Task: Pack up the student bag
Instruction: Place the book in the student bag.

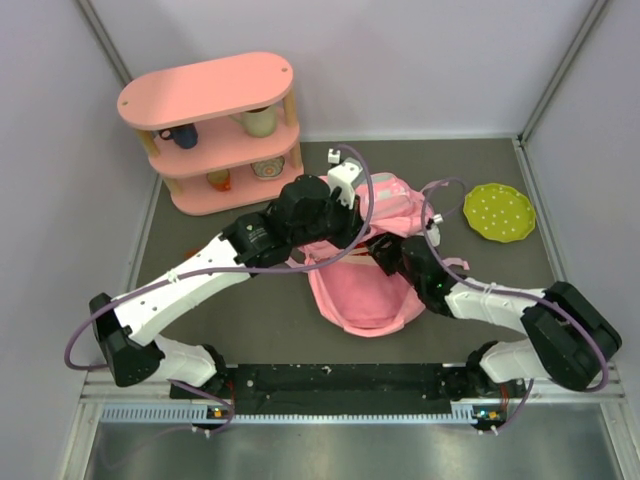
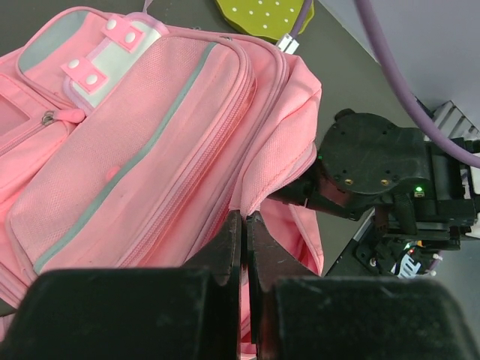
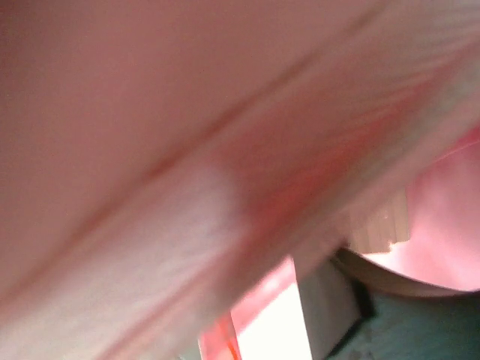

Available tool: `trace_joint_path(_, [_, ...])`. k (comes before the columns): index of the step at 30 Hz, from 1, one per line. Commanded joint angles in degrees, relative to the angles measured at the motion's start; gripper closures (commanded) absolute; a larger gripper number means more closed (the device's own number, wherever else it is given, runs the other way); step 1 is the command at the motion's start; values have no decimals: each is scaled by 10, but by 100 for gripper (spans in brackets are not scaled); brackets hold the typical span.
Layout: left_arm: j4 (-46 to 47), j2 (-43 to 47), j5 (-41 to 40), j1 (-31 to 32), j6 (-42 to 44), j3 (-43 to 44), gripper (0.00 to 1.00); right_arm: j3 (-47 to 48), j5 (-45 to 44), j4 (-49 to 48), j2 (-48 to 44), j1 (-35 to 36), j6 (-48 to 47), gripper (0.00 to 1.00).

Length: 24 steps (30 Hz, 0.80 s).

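- The large soft pink fabric backpack (image 1: pixel 365 300) lies about mid-counter on the dark grey counter (image 1: pixel 250 320), between the two arms, its lower part slumped toward the near side.
- In the left wrist view its front pockets face up, with grey trim and a white-and-pink patch (image 2: pixel 112 49) towards the far left corner.
- The left fingers (image 2: pixel 229 247) are clenched tight together, right on a fold of the backpack's pink fabric, and they look to be pinching that edge.
- The right fingers (image 2: pixel 296 193) poke in under the raised flap from the right. The cloth covers the tips, but they are spread.
- The right wrist view is nearly all blurred pink fabric pressed close to the lens.
- A round green plate with pale dots (image 1: pixel 499 211) sits on the counter to the right of the backpack, apart from it.
- A pink oval three-tier shelf (image 1: pixel 205 88) stands at the far left, with cups on its middle and lower tiers.
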<state>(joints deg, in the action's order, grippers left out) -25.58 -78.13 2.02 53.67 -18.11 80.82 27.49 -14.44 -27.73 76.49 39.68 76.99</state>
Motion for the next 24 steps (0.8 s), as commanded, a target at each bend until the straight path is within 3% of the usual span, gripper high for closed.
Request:
trace_joint_path(1, [84,34,-11,-1,-4,0,100,-25,29,-10,-71,22,-108,30])
trace_joint_path(3, [84,38,-15,-1,-4,-11,100,-41,41,20,-134,22,-123,22])
trace_joint_path(7, [86,40,-41,-1,-8,-27,100,-81,75,70,-254,23,-187,20])
trace_joint_path(13, [91,44,-44,-2,-12,-47,100,-88,64,305,-433,23,-201,20])
trace_joint_path(17, [93,45,-33,-2,-17,-67,100,-103,24,404,-573,24,-185,21])
trace_joint_path(20, [94,42,-43,-2,-27,-83,100,-119,46,400,-653,24,-210,19])
trace_joint_path(24, [98,37,-47,-3,-39,-84,100,-88,130,397,-643,24,-254,17])
